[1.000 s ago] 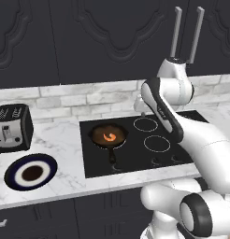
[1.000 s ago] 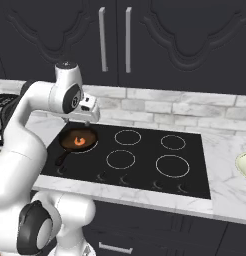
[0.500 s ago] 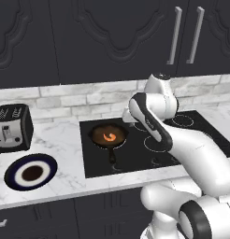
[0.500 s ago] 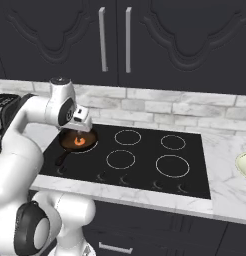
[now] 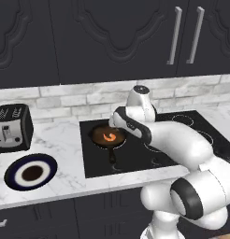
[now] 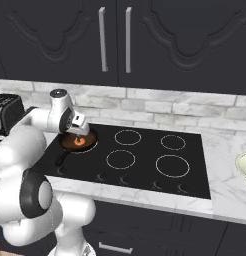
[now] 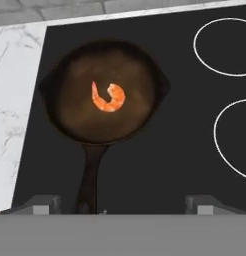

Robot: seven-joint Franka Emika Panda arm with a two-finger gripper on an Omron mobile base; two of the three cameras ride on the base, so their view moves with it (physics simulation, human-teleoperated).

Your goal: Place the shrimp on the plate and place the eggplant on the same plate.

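Gripper [image 7: 120,202] open and empty, above shrimp [image 7: 108,97] in frying pan [image 7: 95,165] (nothing on plate [image 5: 31,171] yet; both placements left).

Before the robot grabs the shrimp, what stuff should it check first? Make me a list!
1. Shrimp in sight: ok, it lies alone in the middle of the frying pan.
2. Gripper aimed over the pan: ok, though the shrimp sits a little to one side of the midline between the fingers.
3. Fingers apart and holding nothing: ok in the hand view.
4. Pan handle out of the way: cannot tell, it runs toward the gap between the fingers.
5. Plate free to receive: ok, bare on the counter beside the toaster.
6. Eggplant found: not ok.
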